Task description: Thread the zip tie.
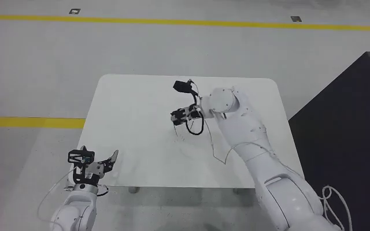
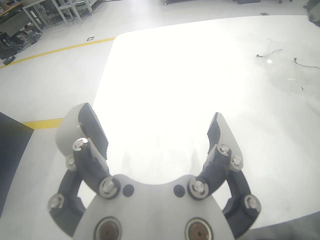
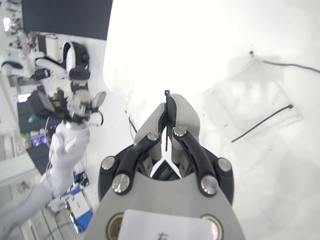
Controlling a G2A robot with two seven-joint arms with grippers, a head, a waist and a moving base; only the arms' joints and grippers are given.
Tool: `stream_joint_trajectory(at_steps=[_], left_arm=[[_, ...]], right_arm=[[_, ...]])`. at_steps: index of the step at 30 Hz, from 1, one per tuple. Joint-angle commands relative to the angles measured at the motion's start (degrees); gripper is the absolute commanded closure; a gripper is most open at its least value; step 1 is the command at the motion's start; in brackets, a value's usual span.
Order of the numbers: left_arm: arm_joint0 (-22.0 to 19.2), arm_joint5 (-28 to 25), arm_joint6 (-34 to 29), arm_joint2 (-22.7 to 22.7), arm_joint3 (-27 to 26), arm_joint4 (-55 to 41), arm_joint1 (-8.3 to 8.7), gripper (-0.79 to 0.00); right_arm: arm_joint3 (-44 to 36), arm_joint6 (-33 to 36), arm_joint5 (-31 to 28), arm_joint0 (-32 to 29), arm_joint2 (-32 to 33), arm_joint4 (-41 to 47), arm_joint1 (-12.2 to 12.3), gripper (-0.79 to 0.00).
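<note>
Since threading needs the head exposed, the right arm's jaws are clamped along a black zip tie [image 3: 166, 136], its head poking past their tips above the tabletop [image 1: 133, 110]. By the near corner the left arm's jaws stand wide and empty, seemingly ready for the tail. A second tie [image 3: 262, 122] lies on a clear sheet [image 3: 250, 88].

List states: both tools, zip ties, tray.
left tool: open, empty.
right tool: shut on held zip tie.
held zip tie: pinched in the right tool, head poking past its tips, straight, not looped.
loose zip tie: lying straight, unthreaded, partly on clear tray.
clear tray: flat on table.
</note>
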Motion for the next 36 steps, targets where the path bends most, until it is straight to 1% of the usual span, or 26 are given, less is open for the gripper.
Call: stream_joint_trajectory(at_steps=[1,5,6,21,23,25,28,33,34,36], left_arm=[[0.0,0.0,0.0,0.0,0.0,0.0,0.0,-0.785],[0.0,0.0,0.0,0.0,0.0,0.0,0.0,-0.785],[0.0,0.0,0.0,0.0,0.0,0.0,0.0,-0.785],[0.0,0.0,0.0,0.0,0.0,0.0,0.0,-0.785],[0.0,0.0,0.0,0.0,0.0,0.0,0.0,-0.785],[0.0,0.0,0.0,0.0,0.0,0.0,0.0,-0.785],[0.0,0.0,0.0,0.0,0.0,0.0,0.0,-0.785],[0.0,0.0,0.0,0.0,0.0,0.0,0.0,-0.785],[0.0,0.0,0.0,0.0,0.0,0.0,0.0,-0.785],[0.0,0.0,0.0,0.0,0.0,0.0,0.0,-0.785]], right_arm=[[-3.55,5.99,-2.13,-2.18,2.33,2.82,0.94,0.0],[-4.84,12.61,-7.47,-3.88,4.05,9.68,1.89,0.0],[-4.35,12.89,-8.14,-3.88,3.89,11.1,2.06,0.0],[-4.46,12.51,-8.25,-4.11,3.85,11.21,2.06,0.0],[-6.01,10.76,-10.28,-5.62,3.89,13.76,2.3,0.0],[-7.93,9.81,-11.23,-7.04,3.96,18.01,3.06,0.0],[-11.75,12.29,-8.78,-8.89,4.61,32.52,5.03,0.0],[-17.67,12.89,-8.18,-11.61,2.96,51.94,10.47,0.0],[-17.96,12.89,-8.18,-11.69,2.83,53.02,10.86,0.0],[-17.96,12.89,-8.18,-11.69,2.83,53.02,10.86,0.0]])
